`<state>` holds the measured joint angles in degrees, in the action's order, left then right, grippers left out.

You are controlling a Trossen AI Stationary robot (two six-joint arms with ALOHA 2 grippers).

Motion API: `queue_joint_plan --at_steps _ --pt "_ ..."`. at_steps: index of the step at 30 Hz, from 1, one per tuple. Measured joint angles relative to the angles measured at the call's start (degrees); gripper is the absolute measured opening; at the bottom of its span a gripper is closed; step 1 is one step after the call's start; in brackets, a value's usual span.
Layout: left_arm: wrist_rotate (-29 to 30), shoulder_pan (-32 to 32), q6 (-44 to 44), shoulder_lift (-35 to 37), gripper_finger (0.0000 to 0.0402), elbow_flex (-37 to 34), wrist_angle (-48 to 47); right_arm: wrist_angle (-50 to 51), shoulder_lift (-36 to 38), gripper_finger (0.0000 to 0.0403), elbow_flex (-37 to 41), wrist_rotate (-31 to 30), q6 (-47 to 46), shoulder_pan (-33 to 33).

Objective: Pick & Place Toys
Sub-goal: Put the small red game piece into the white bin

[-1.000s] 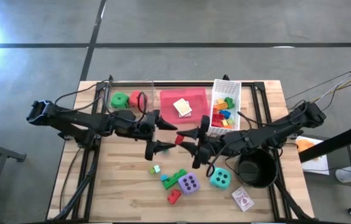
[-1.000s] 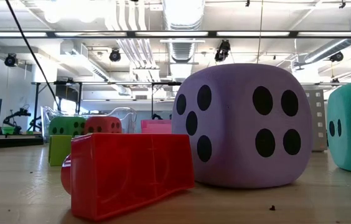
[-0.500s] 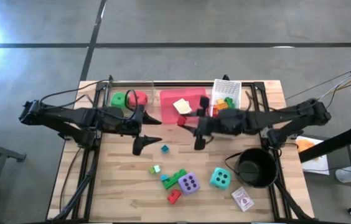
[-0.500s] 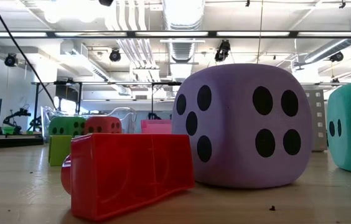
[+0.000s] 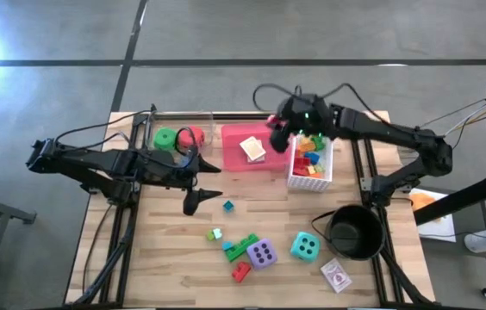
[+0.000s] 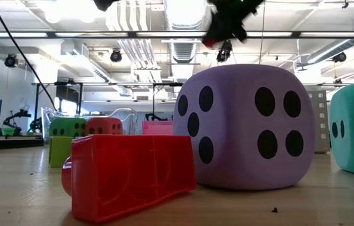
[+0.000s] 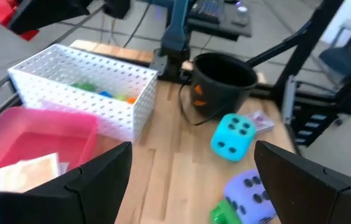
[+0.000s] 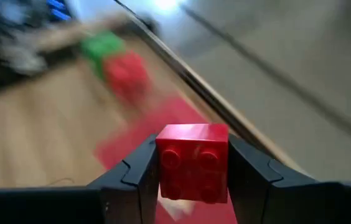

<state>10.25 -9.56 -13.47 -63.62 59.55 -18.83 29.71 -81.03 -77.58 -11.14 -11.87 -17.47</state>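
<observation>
Across the wooden tabletop [image 5: 165,258] the two dark arms reach toward the middle from either side. At the far edge sit a pink tray [image 5: 252,138] with a card pack [image 5: 253,150] in it, and just beside it the white mesh basket [image 5: 312,168], already holding a heap of coloured bricks [image 5: 309,155]. A black round pot [image 5: 352,231] stands near the right front corner. Left of the tray, the green die [image 5: 165,139] and the red die [image 5: 191,137] sit side by side. Toward the front lie the teal die [image 5: 304,246] and the purple die [image 5: 262,254] — the purple one fills much of the low view, with a red brick [image 6: 130,172] close beside it. Another card pack [image 5: 335,275] lies in front of the pot.

Right gripper [image 5: 277,129] hangs above the gap between tray and basket, its fingers pinching a small red brick [image 8: 193,160] — studs facing the wrist camera. Left gripper [image 5: 204,185] hovers over bare wood left of centre, fingers spread wide and holding nothing. A tiny teal brick [image 5: 227,206] lies just beside it, a pale green one [image 5: 215,233] a little nearer the front.
</observation>
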Motion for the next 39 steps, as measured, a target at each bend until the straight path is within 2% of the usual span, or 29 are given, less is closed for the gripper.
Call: queue_joint_plan --at_steps 6,11,24,30,39 --pt "3.76 -0.02 -0.36 0.3 0.0337 0.0 -7.3 17.09 1.11 0.0134 3.98 3.08 -6.87 -7.68" --pt "5.24 -0.02 -1.31 0.45 0.0337 -1.1 -10.01 22.41 1.12 0.0134 8.31 3.56 -7.86 -8.2" --pt "5.24 -0.02 -1.51 0.51 0.0337 -5.57 -9.04 24.18 0.67 0.0134 17.17 3.81 -8.2 -8.04" --pt "5.23 -0.02 -1.49 0.51 0.0337 -5.57 -7.69 23.23 -2.81 0.0134 19.92 4.18 -6.61 -8.07" --pt "5.22 -0.02 -1.46 0.51 0.0337 -5.57 -7.86 22.62 -8.13 0.0134 19.96 6.43 -2.34 -8.03"
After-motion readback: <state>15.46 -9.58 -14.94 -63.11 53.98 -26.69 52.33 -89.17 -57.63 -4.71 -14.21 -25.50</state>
